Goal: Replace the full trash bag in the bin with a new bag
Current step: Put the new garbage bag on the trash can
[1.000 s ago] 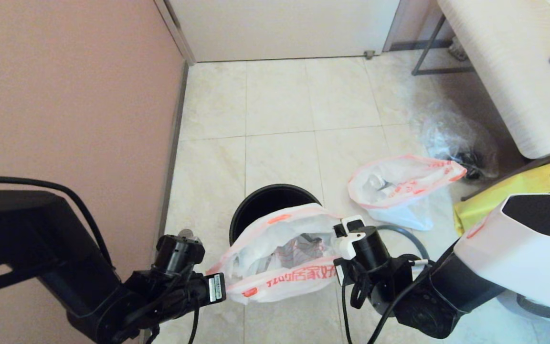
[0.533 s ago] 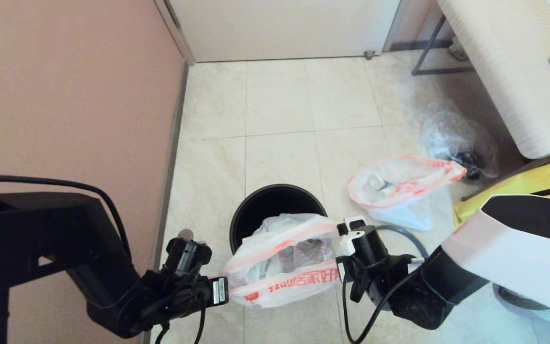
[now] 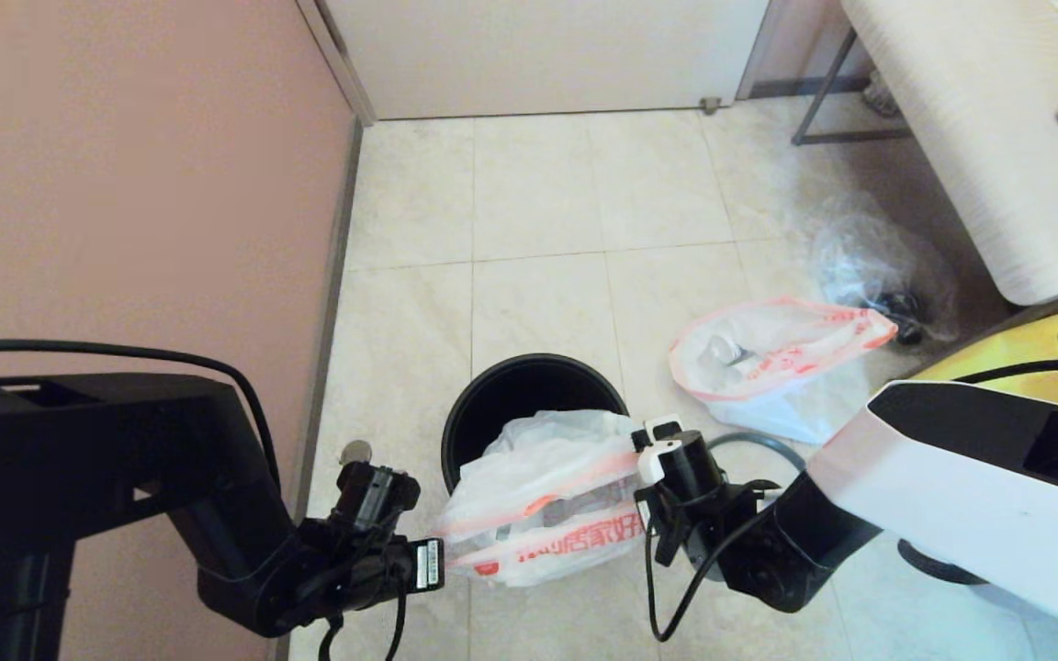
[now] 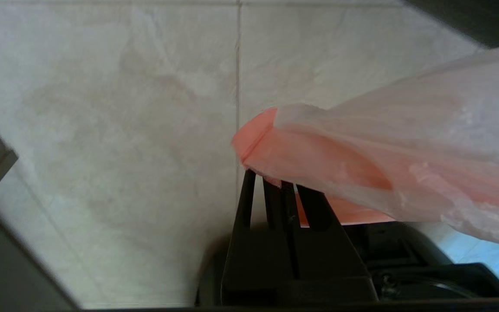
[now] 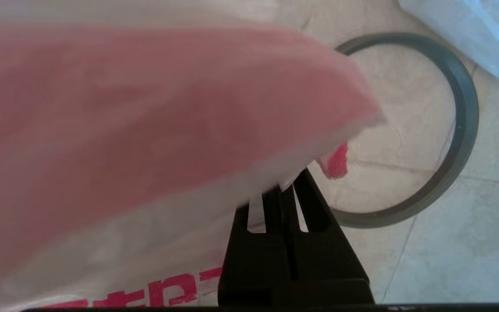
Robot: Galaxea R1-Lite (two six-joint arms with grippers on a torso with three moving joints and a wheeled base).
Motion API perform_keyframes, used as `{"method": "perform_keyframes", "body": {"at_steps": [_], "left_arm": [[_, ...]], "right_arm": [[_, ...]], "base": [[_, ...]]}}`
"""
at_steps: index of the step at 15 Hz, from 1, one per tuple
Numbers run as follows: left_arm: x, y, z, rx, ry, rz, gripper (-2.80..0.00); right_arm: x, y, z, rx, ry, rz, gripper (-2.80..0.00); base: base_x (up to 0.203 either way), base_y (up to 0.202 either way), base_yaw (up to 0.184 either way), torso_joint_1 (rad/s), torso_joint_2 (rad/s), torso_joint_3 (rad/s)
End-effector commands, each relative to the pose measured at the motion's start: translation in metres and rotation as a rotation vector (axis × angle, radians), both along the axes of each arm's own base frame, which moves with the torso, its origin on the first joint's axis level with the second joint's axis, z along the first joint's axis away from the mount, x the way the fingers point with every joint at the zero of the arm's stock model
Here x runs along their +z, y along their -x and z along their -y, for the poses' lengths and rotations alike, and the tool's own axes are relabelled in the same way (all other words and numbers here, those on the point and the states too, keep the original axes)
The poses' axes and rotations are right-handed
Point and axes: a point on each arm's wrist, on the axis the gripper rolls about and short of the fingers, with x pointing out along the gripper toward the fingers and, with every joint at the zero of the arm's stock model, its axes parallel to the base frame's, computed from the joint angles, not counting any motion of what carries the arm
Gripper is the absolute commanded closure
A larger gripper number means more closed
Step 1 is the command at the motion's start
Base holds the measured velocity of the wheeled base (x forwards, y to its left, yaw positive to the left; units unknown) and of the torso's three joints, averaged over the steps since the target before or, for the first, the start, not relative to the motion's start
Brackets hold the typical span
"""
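The new bag (image 3: 547,505), white with red characters, hangs stretched between both grippers just in front of the bin (image 3: 529,386), covering the bin's near rim. My left gripper (image 3: 442,560) (image 4: 275,182) is shut on the bag's pink-edged left corner (image 4: 405,151). My right gripper (image 3: 639,482) (image 5: 288,188) is shut on the bag's right edge (image 5: 145,108). The black bin stands open on the tiles, dark inside. The full trash bag (image 3: 768,358), with bottles showing through, lies on the floor to the bin's right. The grey rim ring (image 3: 768,442) (image 5: 457,130) lies flat on the floor by my right wrist.
A pink wall (image 3: 125,184) runs close along the left. A crumpled clear plastic bag (image 3: 878,266) and a yellow bag (image 3: 1025,353) lie at the right, under and beside a pale table (image 3: 979,138). Bare tiles stretch behind the bin towards the door.
Both grippers have sunk lower with the new bag between them. The bag's mouth, wide open a second ago, has flattened, and the bag hangs lower against the bin's near rim.
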Motion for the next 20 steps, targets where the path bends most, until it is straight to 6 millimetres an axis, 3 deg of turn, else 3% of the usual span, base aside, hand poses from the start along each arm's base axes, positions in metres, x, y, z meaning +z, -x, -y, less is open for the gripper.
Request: {"method": "perform_keyframes", "body": {"at_steps": [1,6,12,14,17,18,20], "left_arm": [[-0.003,0.001,0.0,0.003,-0.006,-0.014,0.0],[-0.004,0.002,-0.002,0.007,-0.012,-0.03,0.0],[0.016,-0.035,0.002,0.123,0.04,0.158,0.0],[0.012,-0.04,0.003,0.133,0.03,0.145,0.0],[0.023,-0.041,0.002,0.15,0.048,0.18,0.0],[0.025,-0.038,0.001,0.149,0.051,0.18,-2.8],[0.033,-0.029,0.0,0.142,0.064,0.2,-2.8]], "right_arm": [[-0.008,0.004,0.0,0.002,0.02,-0.024,0.0],[-0.021,0.01,0.006,-0.007,0.053,-0.062,0.0],[0.002,-0.02,0.006,-0.027,0.004,0.067,0.0],[0.005,-0.025,0.004,-0.029,-0.003,0.085,0.0],[0.011,-0.025,-0.003,-0.016,-0.017,0.103,0.0],[0.012,-0.021,-0.004,-0.013,-0.017,0.103,-2.8],[0.018,-0.012,-0.002,-0.007,-0.02,0.102,-2.8]], "base": [[0.0,0.0,0.0,0.0,0.0,0.0],[0.0,0.0,0.0,0.0,0.0,0.0],[0.0,0.0,0.0,0.0,0.0,0.0],[0.0,0.0,0.0,0.0,0.0,0.0],[0.0,0.0,0.0,0.0,0.0,0.0],[0.0,0.0,0.0,0.0,0.0,0.0],[0.0,0.0,0.0,0.0,0.0,0.0]]}}
